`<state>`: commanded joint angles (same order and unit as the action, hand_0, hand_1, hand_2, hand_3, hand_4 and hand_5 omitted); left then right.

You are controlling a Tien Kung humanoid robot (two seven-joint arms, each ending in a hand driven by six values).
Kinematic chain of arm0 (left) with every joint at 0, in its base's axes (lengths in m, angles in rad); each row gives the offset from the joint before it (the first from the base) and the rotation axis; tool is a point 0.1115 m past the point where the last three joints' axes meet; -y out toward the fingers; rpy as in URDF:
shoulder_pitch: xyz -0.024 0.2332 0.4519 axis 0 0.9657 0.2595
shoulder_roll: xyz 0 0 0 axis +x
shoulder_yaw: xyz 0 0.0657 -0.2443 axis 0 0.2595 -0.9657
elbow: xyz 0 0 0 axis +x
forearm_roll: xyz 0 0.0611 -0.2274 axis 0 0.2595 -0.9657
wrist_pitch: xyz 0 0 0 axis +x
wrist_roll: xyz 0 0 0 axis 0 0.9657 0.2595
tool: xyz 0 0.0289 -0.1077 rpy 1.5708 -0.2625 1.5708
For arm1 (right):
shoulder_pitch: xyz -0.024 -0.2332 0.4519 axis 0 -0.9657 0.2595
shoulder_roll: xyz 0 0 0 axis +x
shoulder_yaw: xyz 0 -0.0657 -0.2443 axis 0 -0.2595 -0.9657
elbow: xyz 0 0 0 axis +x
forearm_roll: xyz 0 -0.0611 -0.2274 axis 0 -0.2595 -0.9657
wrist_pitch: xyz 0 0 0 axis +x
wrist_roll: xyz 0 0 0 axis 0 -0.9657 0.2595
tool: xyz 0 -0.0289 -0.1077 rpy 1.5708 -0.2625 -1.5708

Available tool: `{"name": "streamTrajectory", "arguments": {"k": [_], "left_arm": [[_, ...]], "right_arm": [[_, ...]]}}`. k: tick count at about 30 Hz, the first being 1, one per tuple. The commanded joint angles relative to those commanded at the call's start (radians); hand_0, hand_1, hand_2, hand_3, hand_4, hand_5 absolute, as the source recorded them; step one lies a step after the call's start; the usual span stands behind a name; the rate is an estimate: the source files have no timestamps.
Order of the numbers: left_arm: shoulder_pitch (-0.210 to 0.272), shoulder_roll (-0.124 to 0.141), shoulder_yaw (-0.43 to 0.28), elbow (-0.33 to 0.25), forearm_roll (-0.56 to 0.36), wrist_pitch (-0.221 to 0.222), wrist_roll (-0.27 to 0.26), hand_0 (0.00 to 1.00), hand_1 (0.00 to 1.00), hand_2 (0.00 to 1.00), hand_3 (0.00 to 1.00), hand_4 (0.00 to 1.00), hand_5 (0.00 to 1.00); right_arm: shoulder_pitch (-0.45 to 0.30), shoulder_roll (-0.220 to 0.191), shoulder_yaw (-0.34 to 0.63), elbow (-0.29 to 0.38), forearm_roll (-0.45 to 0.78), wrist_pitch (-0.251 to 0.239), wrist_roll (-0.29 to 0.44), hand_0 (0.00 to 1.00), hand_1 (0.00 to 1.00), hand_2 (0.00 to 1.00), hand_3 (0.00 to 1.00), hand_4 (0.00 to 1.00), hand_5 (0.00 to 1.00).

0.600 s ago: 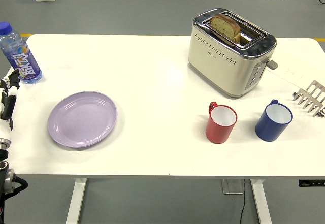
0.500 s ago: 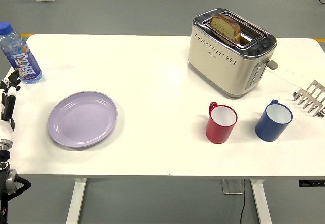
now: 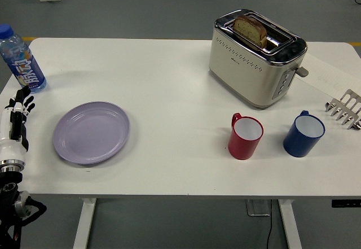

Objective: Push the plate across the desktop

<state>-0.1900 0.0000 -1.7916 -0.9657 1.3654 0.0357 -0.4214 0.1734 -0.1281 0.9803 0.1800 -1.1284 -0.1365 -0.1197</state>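
A lilac plate [image 3: 92,132] lies flat on the white table [image 3: 169,79] at the left front. My left hand [image 3: 16,122] is at the table's left edge, a short way left of the plate and not touching it. Its fingers are straight, pointing away from me, and hold nothing. The right arm is out of view.
A blue-capped water bottle [image 3: 21,61] stands at the far left, just beyond my hand. A cream toaster [image 3: 256,57] with a bread slice [image 3: 250,30] stands at the back right. A red mug [image 3: 245,136], a blue mug [image 3: 304,134] and a metal rack [image 3: 345,109] are at the right.
My left hand has moved right, in over the table's left edge, closer to the plate. The plate has not moved.
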Motion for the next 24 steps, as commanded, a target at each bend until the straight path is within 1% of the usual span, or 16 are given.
{"name": "streamTrajectory", "arguments": {"k": [5,10,24], "left_arm": [[-0.008,0.003,0.010,0.032,0.022,0.000,0.000,0.854,0.874,0.897,0.843,0.658,0.998],[-0.017,0.002,0.027,0.057,0.017,0.000,-0.005,0.852,0.872,0.891,0.838,0.650,0.998],[-0.022,0.000,0.040,0.083,0.021,0.002,-0.009,0.844,0.861,0.882,0.828,0.645,0.998]], "right_arm": [[0.002,0.000,0.001,0.000,-0.006,0.002,-0.001,0.672,0.637,0.700,0.632,0.252,0.139],[0.003,0.000,0.001,0.000,-0.010,0.003,-0.002,0.672,0.637,0.700,0.632,0.251,0.141],[0.001,-0.001,0.005,0.000,-0.019,0.005,-0.005,0.672,0.636,0.699,0.631,0.251,0.144]]}}
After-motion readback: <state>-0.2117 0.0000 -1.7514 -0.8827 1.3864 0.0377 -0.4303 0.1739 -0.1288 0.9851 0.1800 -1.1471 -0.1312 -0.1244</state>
